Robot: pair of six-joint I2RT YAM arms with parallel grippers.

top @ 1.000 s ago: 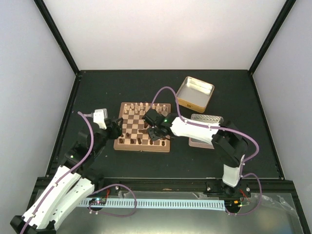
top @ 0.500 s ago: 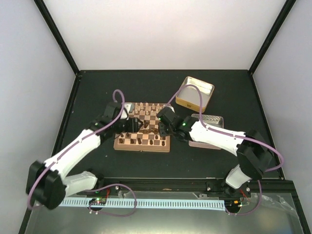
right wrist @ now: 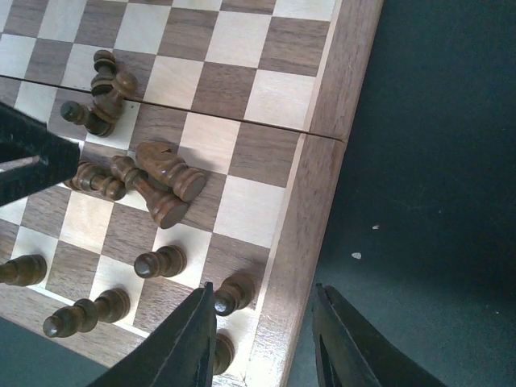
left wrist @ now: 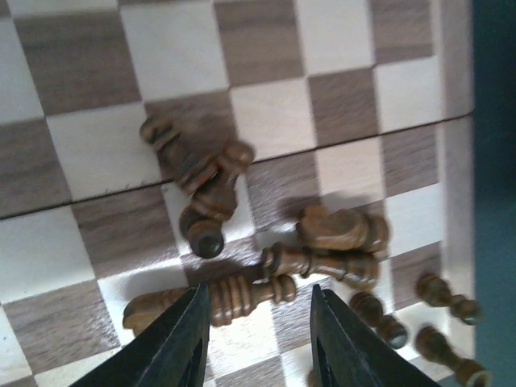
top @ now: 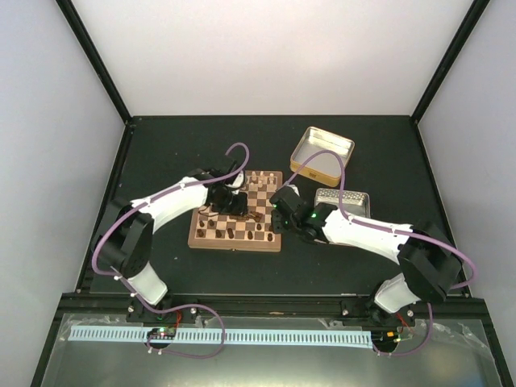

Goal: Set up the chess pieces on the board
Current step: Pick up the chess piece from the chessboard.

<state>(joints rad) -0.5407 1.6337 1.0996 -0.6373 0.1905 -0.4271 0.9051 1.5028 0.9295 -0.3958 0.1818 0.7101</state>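
The board (top: 234, 244) lies at the table's middle. Several dark chess pieces lie toppled on it, and dark pawns (right wrist: 159, 262) stand along its near rows. My left gripper (top: 234, 203) hangs open over the board's middle. In the left wrist view the left gripper (left wrist: 258, 322) is open, its fingertips either side of a lying dark piece (left wrist: 234, 294), next to a toppled knight (left wrist: 343, 228). My right gripper (top: 278, 213) is open and empty. In the right wrist view the right gripper (right wrist: 266, 330) straddles the board's right border (right wrist: 322, 185), beside a standing pawn (right wrist: 234, 292).
An open metal tin (top: 322, 151) stands behind the board to the right. A second flat tin (top: 343, 198) lies right of the board, partly under my right arm. Small pieces (top: 260, 176) stand along the board's far edge.
My left arm has swung in from the board's left edge to over its middle. My right gripper has drawn back from the board's middle to its right edge.
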